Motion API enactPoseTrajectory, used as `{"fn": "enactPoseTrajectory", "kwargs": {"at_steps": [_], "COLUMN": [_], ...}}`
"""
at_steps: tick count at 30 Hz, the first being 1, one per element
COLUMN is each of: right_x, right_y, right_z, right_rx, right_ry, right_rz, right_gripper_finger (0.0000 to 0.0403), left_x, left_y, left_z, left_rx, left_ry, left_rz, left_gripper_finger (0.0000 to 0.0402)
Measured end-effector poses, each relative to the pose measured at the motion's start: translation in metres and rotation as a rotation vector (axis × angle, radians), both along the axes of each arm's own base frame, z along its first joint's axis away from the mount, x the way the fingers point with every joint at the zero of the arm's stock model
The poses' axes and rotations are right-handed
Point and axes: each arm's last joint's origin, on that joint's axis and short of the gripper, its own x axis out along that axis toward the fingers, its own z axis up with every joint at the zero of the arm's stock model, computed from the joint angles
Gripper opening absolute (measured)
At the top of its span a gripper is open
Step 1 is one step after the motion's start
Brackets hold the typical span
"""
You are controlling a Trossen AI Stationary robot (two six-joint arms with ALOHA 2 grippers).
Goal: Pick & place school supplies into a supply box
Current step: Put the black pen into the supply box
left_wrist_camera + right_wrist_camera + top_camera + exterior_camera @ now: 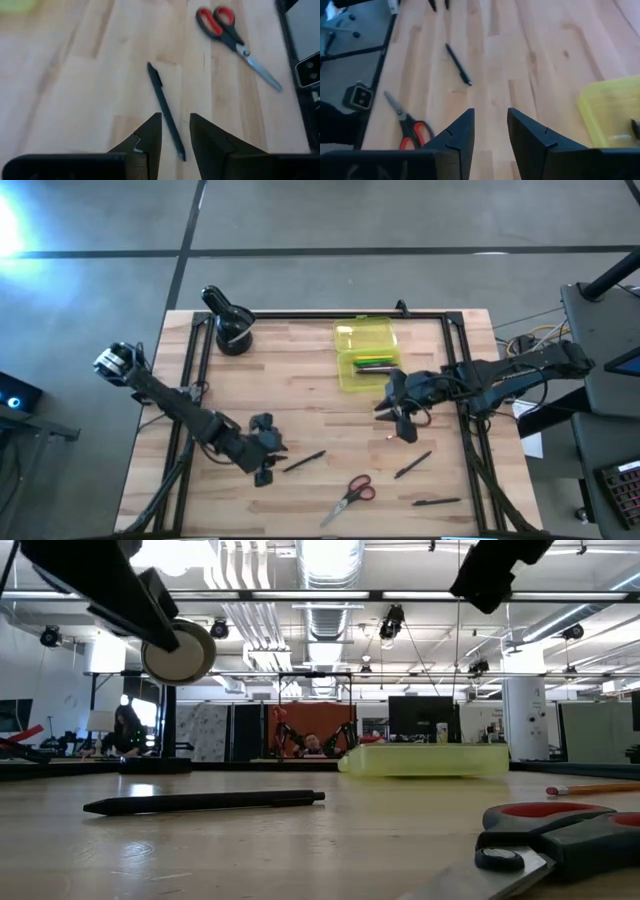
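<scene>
On the high view, the left gripper [265, 450] hangs low over the worktop [300, 380] with its jaws parted a little and nothing between them. The nearest black pen [304, 462] lies just beside it at about three o'clock, its long axis running from eight to two o'clock, clip end rising toward the box. The left arm is clearly the nearer one. The red-handled scissors [349, 495] sit farther on at four o'clock, blades pointing to seven o'clock. The supply box [367, 355] stands open toward the far edge with pens already inside. Just below it at five o'clock the right gripper [403, 415] hovers, jaws apart and empty. Two more black pens [413, 465] lie beyond, at five o'clock of it.
</scene>
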Motion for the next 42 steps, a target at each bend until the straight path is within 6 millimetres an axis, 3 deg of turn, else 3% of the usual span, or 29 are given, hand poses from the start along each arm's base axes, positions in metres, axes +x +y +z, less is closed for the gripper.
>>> {"fn": "enactPoseTrajectory", "kwargs": {"at_steps": [7, 13, 42], "right_x": [-0.003, -0.005, -0.006], "right_y": [0.017, 0.026, 0.031], "right_z": [0.001, 0.002, 0.003], "right_rx": [0.017, 0.023, 0.065], "right_ry": [-0.020, -0.025, -0.025], "right_rz": [0.027, 0.045, 0.034], "right_gripper_finger": [0.0111, 0.0111, 0.0101], "left_x": [0.023, 0.030, 0.035], "left_y": [-0.018, -0.023, -0.033], "left_z": [-0.026, -0.048, -0.092], "left_rx": [-0.057, -0.099, -0.071], "left_ry": [0.091, 0.153, 0.316], "left_rz": [0.109, 0.202, 0.155], "left_gripper_finger": [0.0084, 0.0084, 0.0080]}}
